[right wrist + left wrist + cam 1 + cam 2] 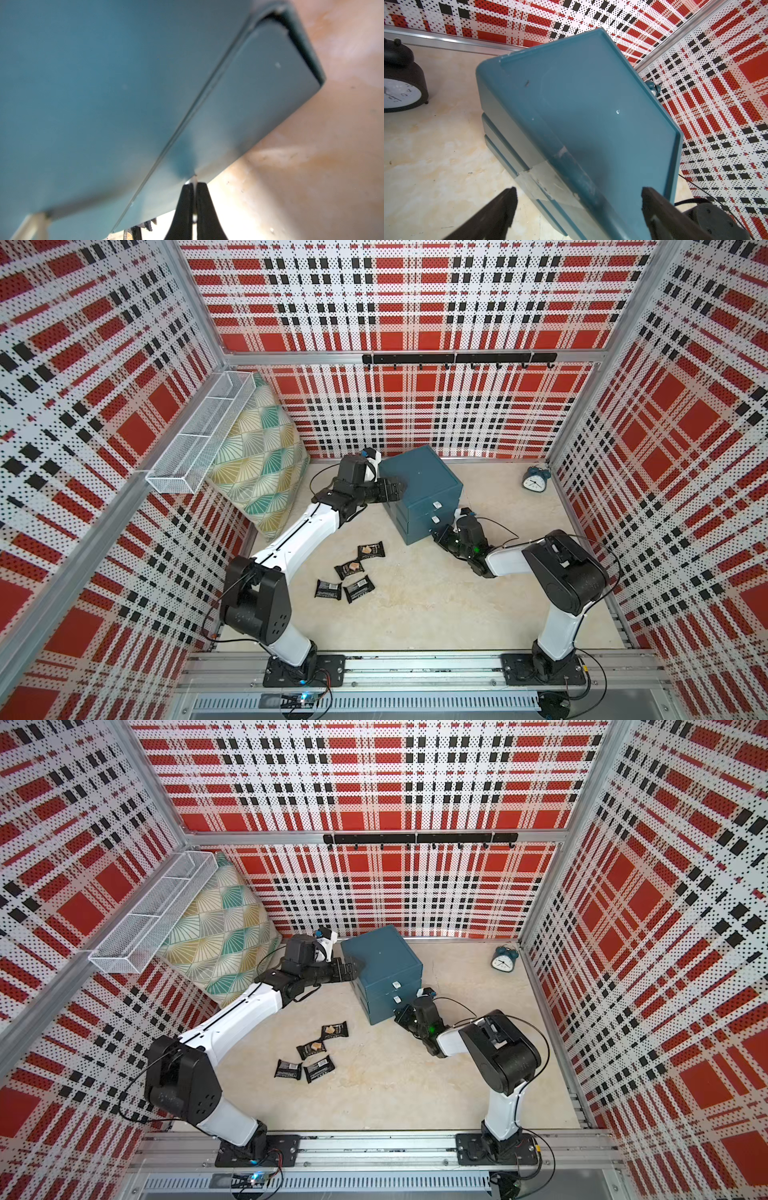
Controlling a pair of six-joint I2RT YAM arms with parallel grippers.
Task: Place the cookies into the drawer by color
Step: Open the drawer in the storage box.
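fingers of the right gripper are pinched tight on the white tab handle of the lowest drawer front. the left gripper is spread wide, one finger either side of the upper left edge of the drawer cabinet; whether it touches the cabinet cannot be told.

position of task items: the cabinet stands near the back wall, turned at an angle, and all three fronts look shut. four black-wrapped cookies lie loose on the table, off the cabinet's front-left corner and clear of it.

step in hand: opening the lowest drawer, judged from the grip on its tab. no packet is held.

next move: pull the tab straight out, square to the drawer front, toward the right arm's base. the tab is thin, so a skewed pull may slip off it. the left gripper should steady the cabinet so that it does not slide.

clearance: the table ahead of the drawer front is bare. the clock stands well apart in the back corner. the pillow lies behind the left arm.
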